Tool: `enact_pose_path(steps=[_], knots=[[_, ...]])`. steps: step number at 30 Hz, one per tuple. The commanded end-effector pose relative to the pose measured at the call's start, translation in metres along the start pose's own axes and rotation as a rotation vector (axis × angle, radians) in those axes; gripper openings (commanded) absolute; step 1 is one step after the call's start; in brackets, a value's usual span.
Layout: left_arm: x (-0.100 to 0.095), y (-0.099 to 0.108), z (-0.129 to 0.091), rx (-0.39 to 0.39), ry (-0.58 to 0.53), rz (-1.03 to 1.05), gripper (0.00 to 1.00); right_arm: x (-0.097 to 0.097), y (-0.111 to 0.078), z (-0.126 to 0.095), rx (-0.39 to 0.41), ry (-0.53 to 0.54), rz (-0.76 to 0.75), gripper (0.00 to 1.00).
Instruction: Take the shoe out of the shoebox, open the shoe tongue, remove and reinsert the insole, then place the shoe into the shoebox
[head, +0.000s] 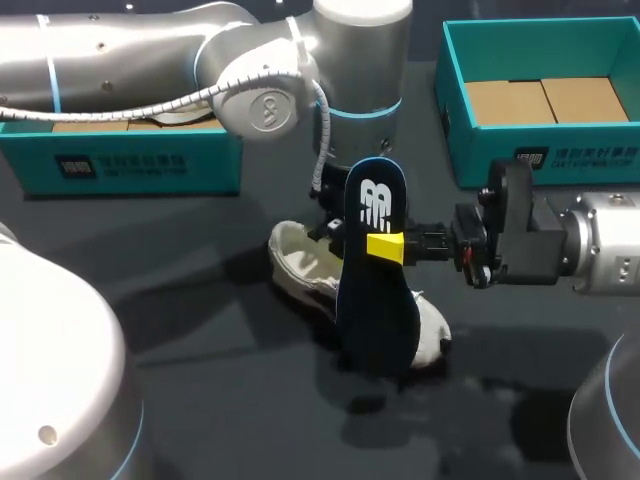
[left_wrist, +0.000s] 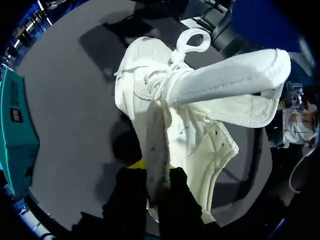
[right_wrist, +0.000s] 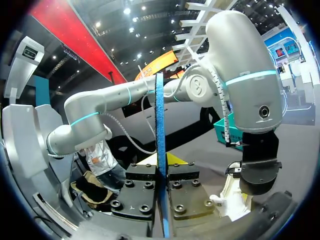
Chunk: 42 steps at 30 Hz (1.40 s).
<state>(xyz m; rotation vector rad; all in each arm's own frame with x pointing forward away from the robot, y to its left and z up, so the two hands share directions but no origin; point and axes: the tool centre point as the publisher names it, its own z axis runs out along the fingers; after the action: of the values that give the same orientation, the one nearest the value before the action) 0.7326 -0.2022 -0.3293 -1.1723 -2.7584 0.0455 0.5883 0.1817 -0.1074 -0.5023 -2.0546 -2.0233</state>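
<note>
**Ana:** Looking at the right gripper (head: 383, 247), what has it got?

**Ben:** The insole (head: 378, 300). Its fingers are pinched tight on it from both sides, near the middle. The insole stands on end between them. It is dark blue, and its wide end hangs down below the gripper.

**Ana:** Where is the shoe?

**Ben:** The shoe (head: 298, 262) is held over the table, just under and beside the right gripper. The left gripper (left_wrist: 157, 174) is closed on the shoe's side wall, one finger inside and one outside. The tongue (left_wrist: 235, 75) is flipped open, ahead of that gripper.

**Ana:** So which step is this?

**Ben:** I think the insole is out, and now it has to go back in. The right gripper would need to tip it flatter, aim the wide end into the shoe's mouth and slide it toward the toe. The left gripper should hold the shoe steady.

**Ana:** Can you read anything?

**Ben:** There is a white logo (head: 376, 205) on the insole, above the right gripper's fingers. A teal box (head: 480, 160) sits behind the right gripper, and the other box (head: 200, 165) behind the left one. Each has a dark label. The print is too small to read.
</note>
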Motion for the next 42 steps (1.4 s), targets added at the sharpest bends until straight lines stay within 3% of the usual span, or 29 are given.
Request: enact_pose_path(steps=[1,10,14,25,42], knots=[[0.009,0.001,-0.008,-0.054,-0.067,0.289,0.0,0.001,-0.002,0.001,0.0,-0.004,0.0,0.0],[0.009,0.001,-0.008,-0.054,-0.067,0.289,0.0,0.001,-0.002,0.001,0.0,-0.004,0.0,0.0],[0.003,0.003,-0.009,-0.031,-0.079,0.458,0.0,0.001,-0.002,0.001,0.0,-0.004,0.0,0.0],[-0.005,-0.005,-0.005,-0.045,-0.092,0.651,0.0,0.001,-0.002,0.001,0.0,-0.004,0.0,0.0],[-0.009,-0.017,0.02,-0.049,-0.056,0.709,0.0,0.001,-0.002,0.001,0.0,-0.004,0.0,0.0]])
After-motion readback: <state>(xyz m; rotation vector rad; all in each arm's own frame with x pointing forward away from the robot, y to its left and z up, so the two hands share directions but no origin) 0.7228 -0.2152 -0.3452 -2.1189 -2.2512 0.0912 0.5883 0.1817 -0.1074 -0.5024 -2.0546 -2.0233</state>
